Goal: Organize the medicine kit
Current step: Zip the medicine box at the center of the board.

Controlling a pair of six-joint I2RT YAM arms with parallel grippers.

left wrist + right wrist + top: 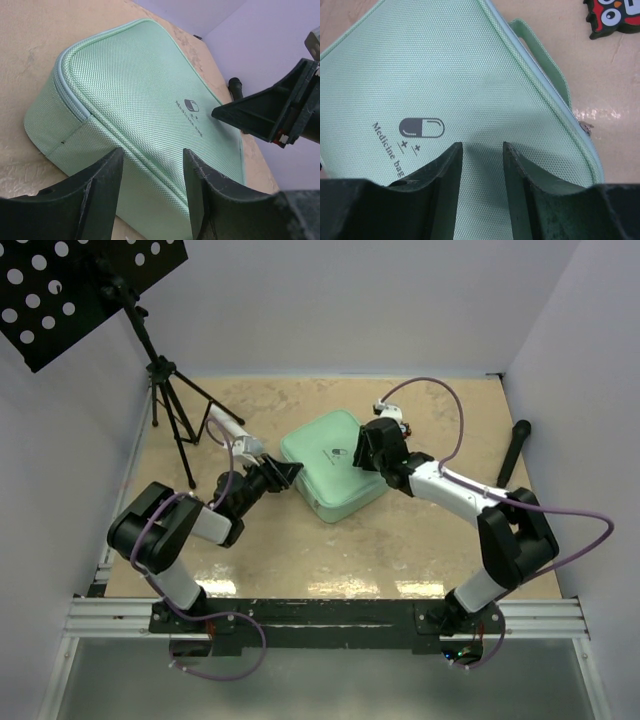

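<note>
The medicine kit is a mint-green soft zip case lying closed and flat in the middle of the table, its pill logo facing up. My left gripper is open at the kit's left corner; in the left wrist view its jaws frame the side wall and seam of the kit, and I cannot tell whether they touch it. My right gripper is open and empty, low over the lid beside the logo. One of its fingers shows in the left wrist view.
A white-and-grey cylinder lies left of the kit by a tripod stand. A black stick lies by the right wall. A small black-and-red gadget sits beyond the kit's handle strap. The zip pull is at the right edge.
</note>
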